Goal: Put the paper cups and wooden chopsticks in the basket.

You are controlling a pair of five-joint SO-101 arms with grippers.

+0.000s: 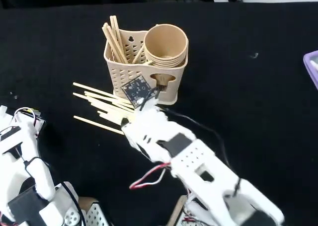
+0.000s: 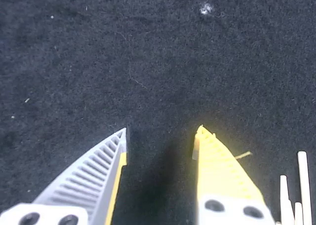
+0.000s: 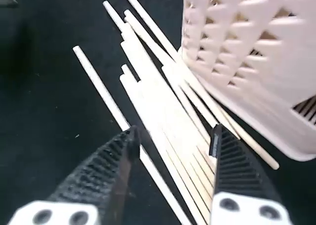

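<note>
High view | loose chopsticks [image 1: 99,101] left of centre, long axis upper-left to lower-right | my right gripper [image 3: 174,131] spread, straddling them.

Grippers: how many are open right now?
2. The left gripper is open over the black table; the right gripper is open over the loose chopsticks beside the basket.
</note>
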